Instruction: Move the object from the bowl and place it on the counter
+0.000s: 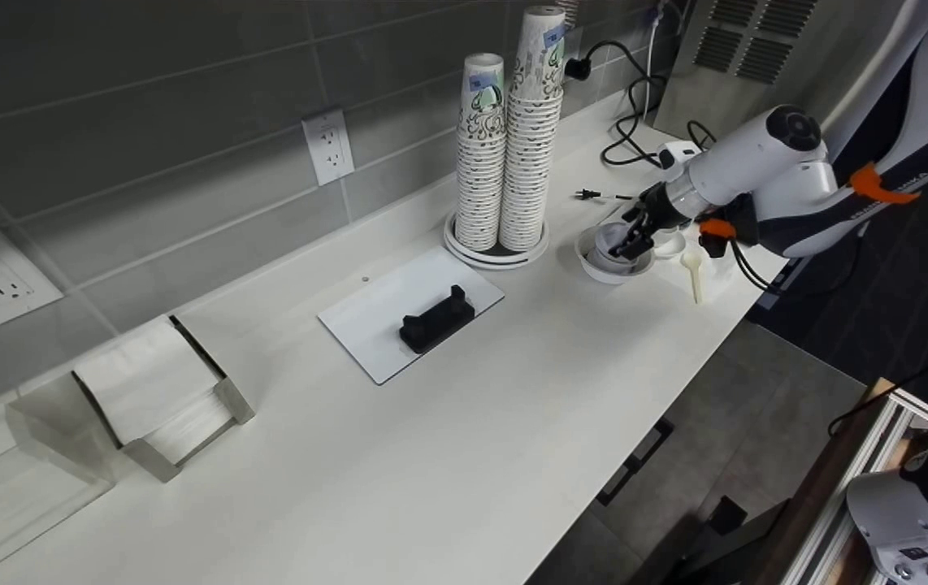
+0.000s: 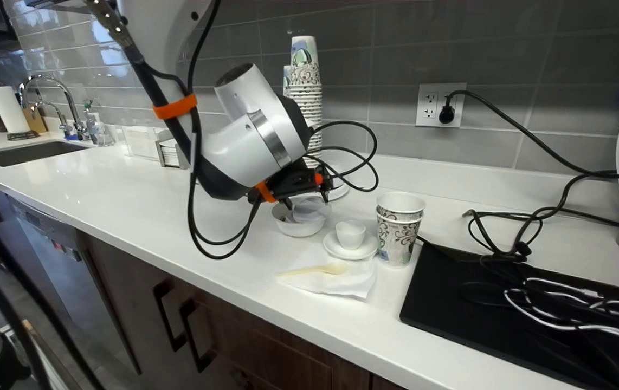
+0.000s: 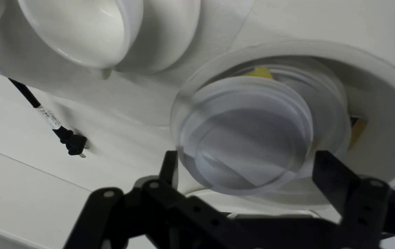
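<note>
The wrist view looks down into the white bowl (image 2: 300, 230), and there the gripper (image 3: 247, 166) stands fully spread above it with nothing clasped, a tilted translucent cup (image 3: 249, 138) showing between its fingertips (image 3: 168, 169); whether either tip touches that cup cannot be told. Only here do a yellow bit (image 3: 260, 72), peeking past the translucent cup's rim, and a tan bit (image 3: 358, 133), farther right, show clearly inside the white bowl; which of the two the task means cannot be told. Both exterior views place the white bowl on the counter (image 1: 448, 455), near the tall cup stacks (image 1: 529, 162). A black clip-like item (image 1: 437, 322) on a flat white sheet (image 1: 370, 321) shows in an exterior view alone, and a dark sink (image 2: 30, 153) and paper towel roll (image 2: 8, 111) show in an exterior view alone; a small white cup (image 2: 350, 234) on a saucer (image 2: 366, 250) is cropped in the wrist view
</note>
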`<move>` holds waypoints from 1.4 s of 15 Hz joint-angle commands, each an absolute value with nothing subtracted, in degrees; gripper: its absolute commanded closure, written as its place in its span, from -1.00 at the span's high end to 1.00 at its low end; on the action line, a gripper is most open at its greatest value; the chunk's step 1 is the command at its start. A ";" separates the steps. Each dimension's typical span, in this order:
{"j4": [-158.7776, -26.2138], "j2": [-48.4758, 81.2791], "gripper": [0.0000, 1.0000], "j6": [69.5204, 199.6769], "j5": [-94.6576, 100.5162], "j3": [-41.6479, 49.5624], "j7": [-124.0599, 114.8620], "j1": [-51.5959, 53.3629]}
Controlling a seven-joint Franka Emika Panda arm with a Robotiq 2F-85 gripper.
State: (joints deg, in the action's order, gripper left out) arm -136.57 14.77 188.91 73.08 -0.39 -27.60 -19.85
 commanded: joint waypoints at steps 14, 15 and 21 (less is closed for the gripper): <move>-138.81 17.06 0.29 198.05 65.46 -1.09 -24.24 -22.61; -138.87 16.95 0.24 198.03 65.51 -1.12 -24.27 -22.62; -139.34 15.34 0.54 197.33 65.46 -1.23 -24.15 -22.27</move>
State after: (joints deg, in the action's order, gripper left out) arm -138.56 17.15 197.53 64.68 -0.54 -23.19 -21.73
